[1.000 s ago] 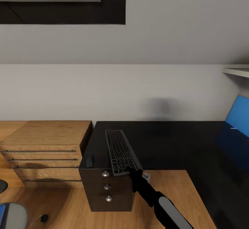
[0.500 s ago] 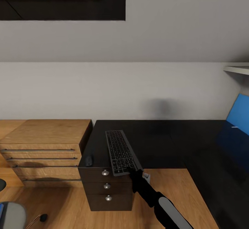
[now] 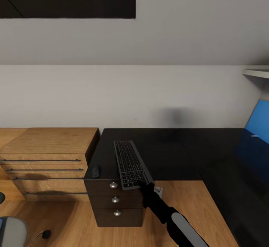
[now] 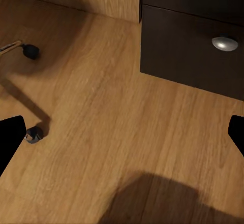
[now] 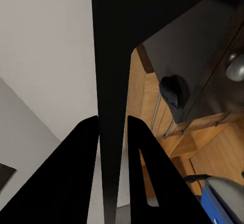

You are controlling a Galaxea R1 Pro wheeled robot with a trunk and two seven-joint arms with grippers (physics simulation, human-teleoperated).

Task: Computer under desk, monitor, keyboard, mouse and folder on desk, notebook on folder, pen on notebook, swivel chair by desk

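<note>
Black glossy desk (image 3: pixel 175 153) is where I'm working right now, and my right gripper (image 3: pixel 144 184) has the keyboard (image 3: pixel 130 163) pinched by its near end, right at the front edge above the dark drawer unit (image 3: pixel 116 206). In the right wrist view the two fingers (image 5: pixel 84 173) sit tight either side of a thin black slab, which I read as the keyboard edge-on.

The keyboard is held just above the top, angled, with its near end poking slightly over the front edge. The mouse (image 3: pixel 96 172) is already on the desk just beside it, near the corner by the wooden drawers (image 3: pixel 48 161).

The blue folder (image 3: pixel 259 125) is still on the swivel chair; the blue thing up at the far right end of the desk looks propped at a tilt, with a small white thing on it that could be the pen, too tiny to call.

Left gripper (image 4: pixel 122 137) is hanging over the wood floor (image 4: pixel 117 132), fingertips spread wide, holding nothing. The swivel chair (image 3: pixel 13 232) peeks in at the corner of the head view, well apart from the desk.

So roughly: mouse is up, keyboard is still in my gripper, folder is still on the chair. I'd say keyboard, monitor, folder, notebook stacking, and rolling the chair in are left.
</note>
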